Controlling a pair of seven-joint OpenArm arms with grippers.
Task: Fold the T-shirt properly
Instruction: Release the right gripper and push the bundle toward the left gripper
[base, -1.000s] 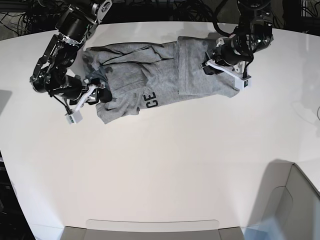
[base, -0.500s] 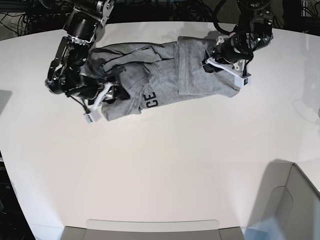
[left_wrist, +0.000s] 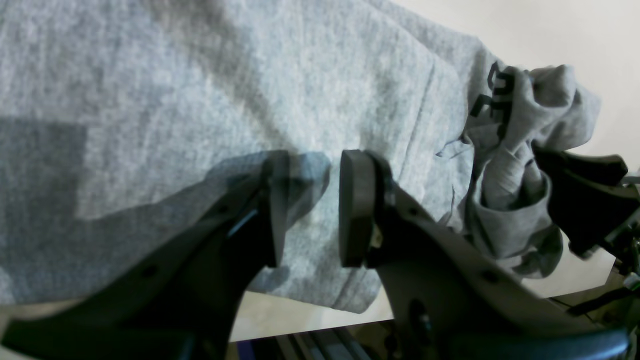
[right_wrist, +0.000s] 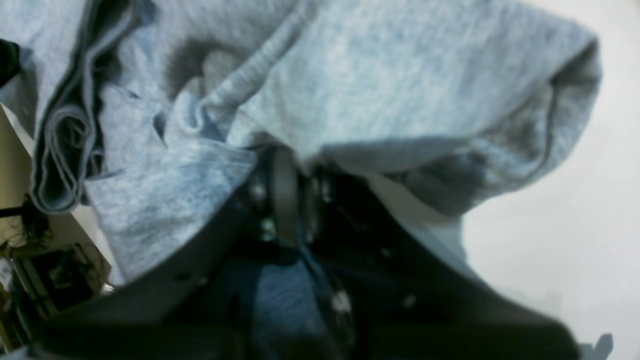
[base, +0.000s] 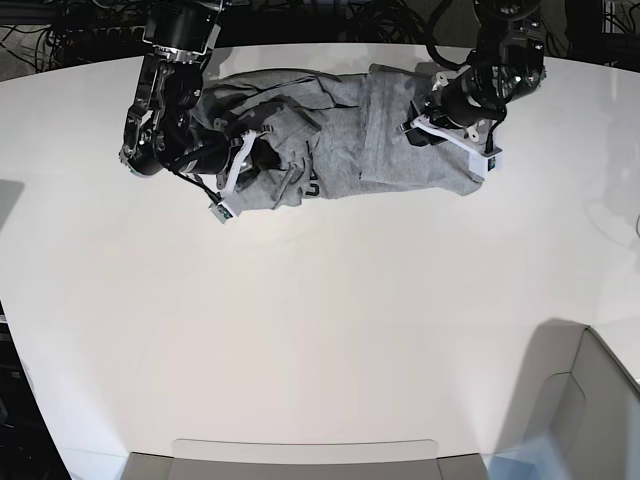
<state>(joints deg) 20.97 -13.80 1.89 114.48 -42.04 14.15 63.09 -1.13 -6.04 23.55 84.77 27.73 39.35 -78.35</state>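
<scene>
The heather-grey T-shirt (base: 330, 140) lies bunched at the far middle of the white table. My right gripper (base: 248, 160), on the left of the base view, is shut on the T-shirt's left part and holds it folded over toward the middle. In the right wrist view the fabric (right_wrist: 400, 75) drapes over the gripper (right_wrist: 290, 170). My left gripper (base: 420, 128) is over the shirt's right part. In the left wrist view it (left_wrist: 307, 210) is open, with flat grey cloth (left_wrist: 200, 100) behind the gap. Black lettering (left_wrist: 492, 90) shows on the bunched part.
The white table (base: 320, 330) extends toward the front of the base view. A grey bin (base: 575, 420) stands at the front right. A grey panel (base: 300, 460) lies along the front edge. Dark cables run behind the table's far edge.
My right gripper has moved right and toward the far edge, dragging the shirt's left part over the middle, so the lettering is now mostly covered. My left gripper has stayed almost still.
</scene>
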